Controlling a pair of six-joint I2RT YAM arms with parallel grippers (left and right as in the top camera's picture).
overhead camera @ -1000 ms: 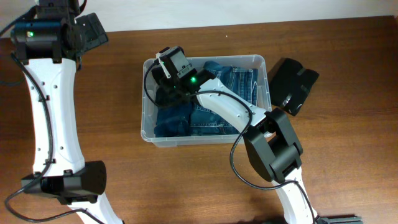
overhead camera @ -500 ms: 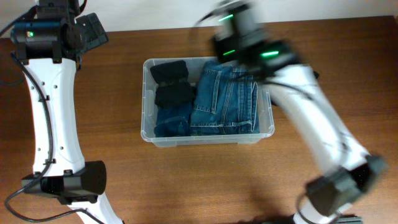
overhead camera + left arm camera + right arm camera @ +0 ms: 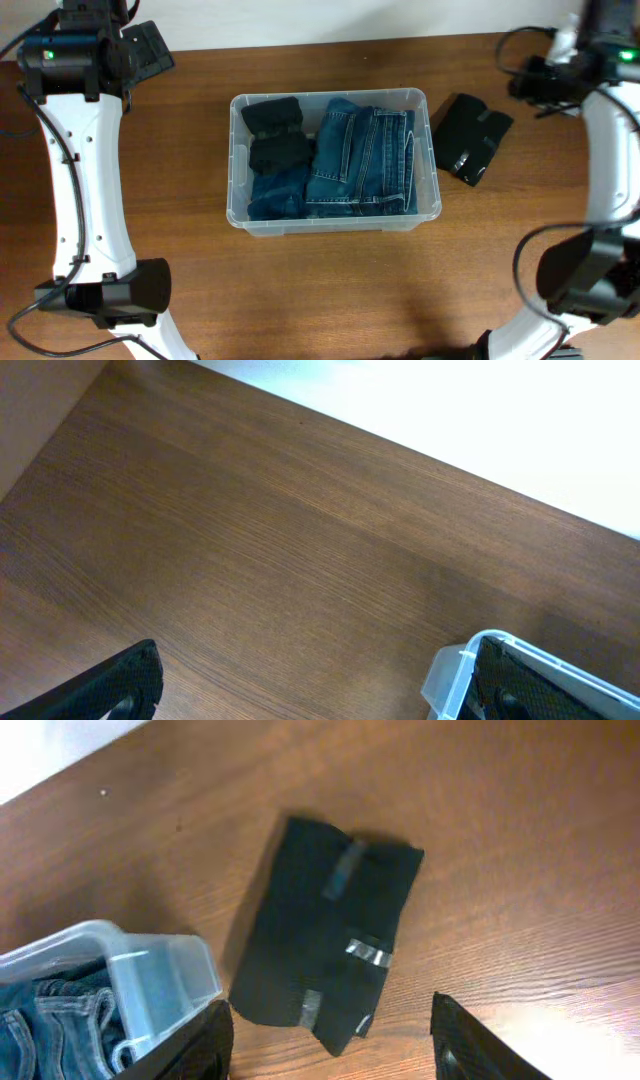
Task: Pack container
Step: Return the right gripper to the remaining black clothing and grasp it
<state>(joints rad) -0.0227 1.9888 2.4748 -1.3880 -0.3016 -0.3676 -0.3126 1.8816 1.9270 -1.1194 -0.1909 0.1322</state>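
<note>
The clear plastic container [image 3: 236,205] stands mid-table. It holds folded blue jeans [image 3: 362,160], a darker blue garment [image 3: 275,192] and two black rolled items [image 3: 272,117] at its back left. A black folded garment with shiny strips [image 3: 468,136] lies on the table right of it. My right gripper [image 3: 527,80] is open and empty, above the table at the back right. In the right wrist view its jaws [image 3: 335,1045] hang over the black garment [image 3: 325,945], with the container's corner [image 3: 160,970] at the left. My left gripper [image 3: 150,50] is open and empty at the back left; in its wrist view [image 3: 320,685] a container corner [image 3: 450,675] shows.
The brown wooden table [image 3: 330,290] ends at a white wall along the back [image 3: 480,420]. The left arm's white links [image 3: 85,170] stretch down the left side. The right arm [image 3: 605,160] runs along the right edge.
My right gripper has left the container's back left corner and swung to the back right, beyond the black garment. The two black rolls now show uncovered. The left arm has not moved.
</note>
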